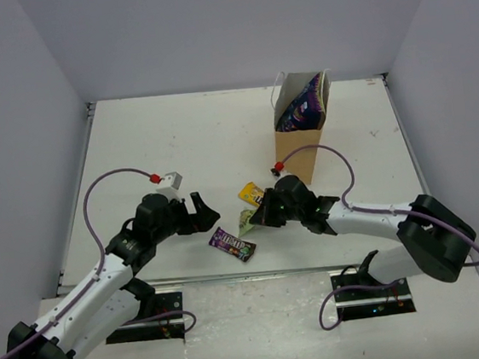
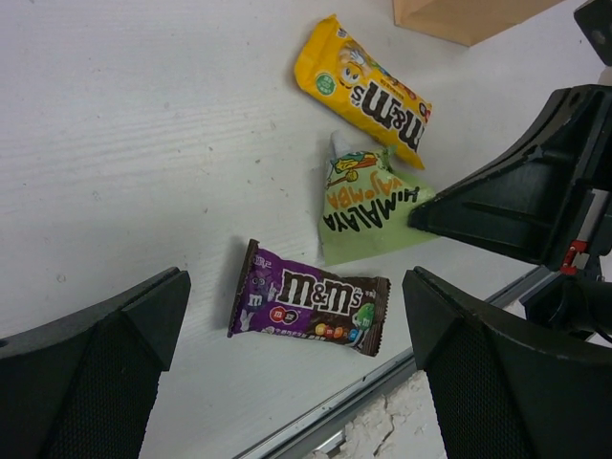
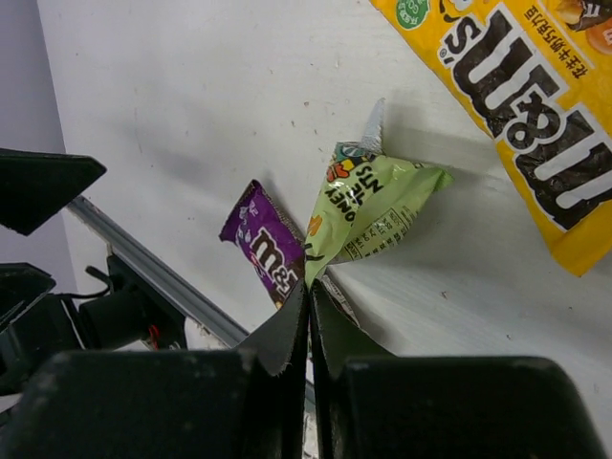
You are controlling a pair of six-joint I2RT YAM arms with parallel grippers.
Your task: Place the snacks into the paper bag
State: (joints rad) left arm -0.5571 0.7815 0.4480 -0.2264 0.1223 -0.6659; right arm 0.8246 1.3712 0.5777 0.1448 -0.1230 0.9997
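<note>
— Right wrist: what has the right pincer [image 3: 308,287] got?
— Clenched on a corner of the green packet [image 3: 368,206], just beside the yellow pack [image 3: 521,115]. Meanwhile the left pincer [image 2: 295,296] gapes wide above the purple candy [image 2: 311,306].

The top view looks steeply down from high behind the near edge, taking in the whole table [image 1: 175,135]. Both wrist views sit close over its near middle, facing each other, and share the green packet [image 2: 368,206], yellow pack [image 2: 363,91] and purple bar [image 2: 306,301].
</note>
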